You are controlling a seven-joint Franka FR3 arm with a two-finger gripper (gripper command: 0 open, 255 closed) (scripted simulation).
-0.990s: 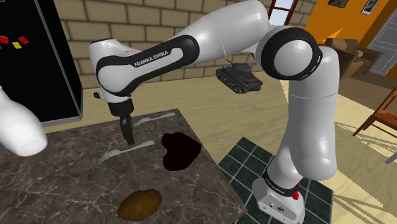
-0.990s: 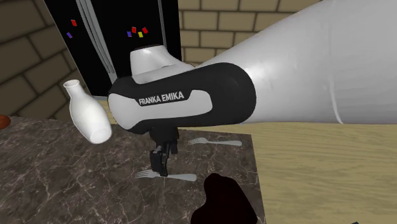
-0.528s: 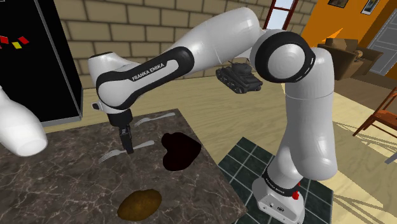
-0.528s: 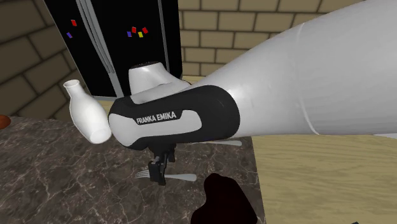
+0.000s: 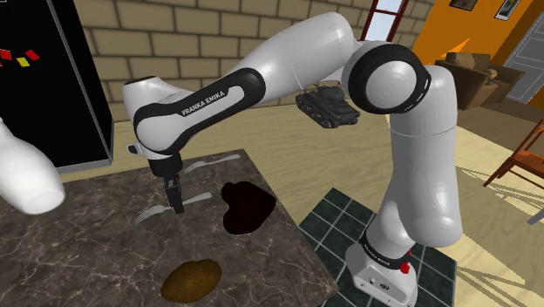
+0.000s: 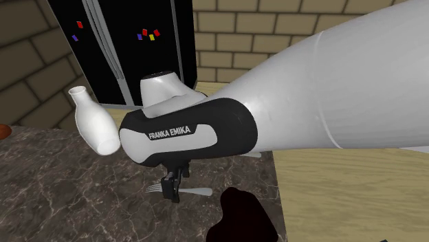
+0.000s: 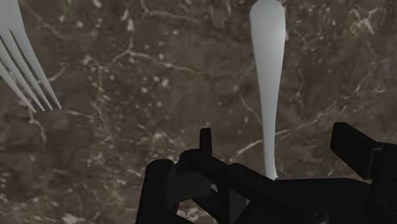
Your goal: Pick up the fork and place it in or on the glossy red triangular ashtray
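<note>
I'm at the grab step right now. My gripper is down low at the counter, right over the fork that lies nearest the ashtray. In the wrist view my fingers stand apart with the fork running between them. Neither one looks to be touching it, so nothing's held yet. The fork lies flat on the marble with its tines pointing away from the ashtray and its handle end near it, not touching.

In the second exterior view the gripper sits roughly mid-fork, tines out one side and handle out the other. That seems like a decent balance point to me.

Heads up, there's an other fork farther back on the counter. Its tines show off to one side of my gripper in the wrist view, and it's not the one I'm straddling.

Next move as I reckon it is to squeeze shut on the handle. It's thin and flat, so I'd want to be low enough that the pads actually catch it instead of skating over the top. Then I'd lift straight up, swing the short hop over to the ashtray and let go above its middle. The ashtray renders really dark, almost black with a red tint. Placing hasn't started.
</note>
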